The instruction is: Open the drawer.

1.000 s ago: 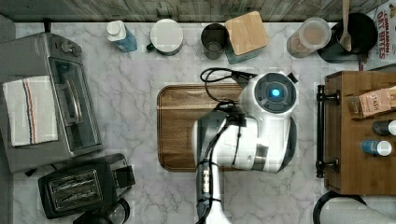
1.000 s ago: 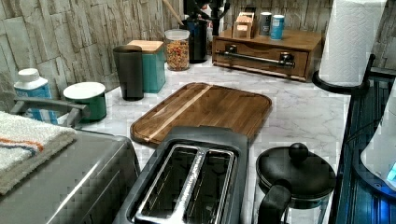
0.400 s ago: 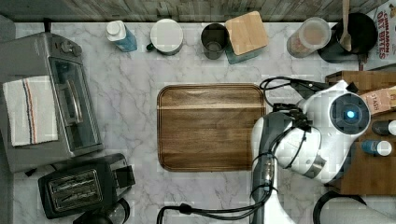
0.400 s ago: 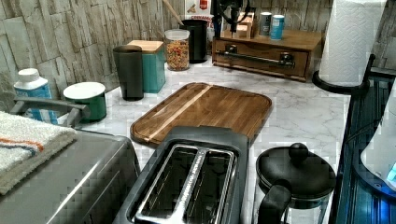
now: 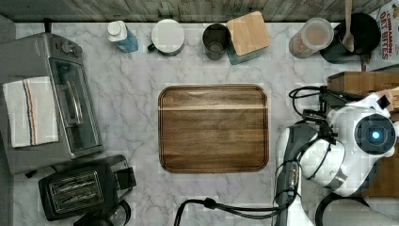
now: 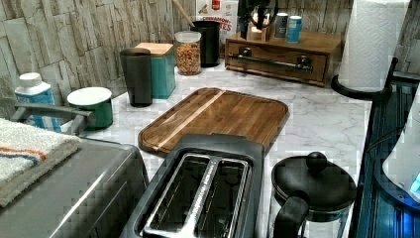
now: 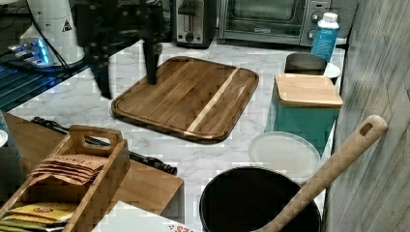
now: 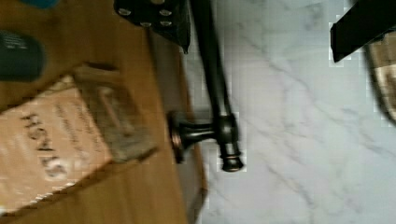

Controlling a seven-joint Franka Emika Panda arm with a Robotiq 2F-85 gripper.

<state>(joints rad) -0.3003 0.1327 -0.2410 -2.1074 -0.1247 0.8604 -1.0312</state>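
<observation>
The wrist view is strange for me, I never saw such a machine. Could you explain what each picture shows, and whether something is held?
The white machine is a robot arm; the top view looks straight down on it. The left view and the right view look across the marble counter from two sides. The wrist view comes from a camera on the arm itself, looking at the black bar handle of a wooden drawer. The two dark pieces at its edge are the jaws. They are open, the bar appears between them, and they hold nothing. On the counter lie a wooden cutting board, a toaster oven and a toaster.
</observation>
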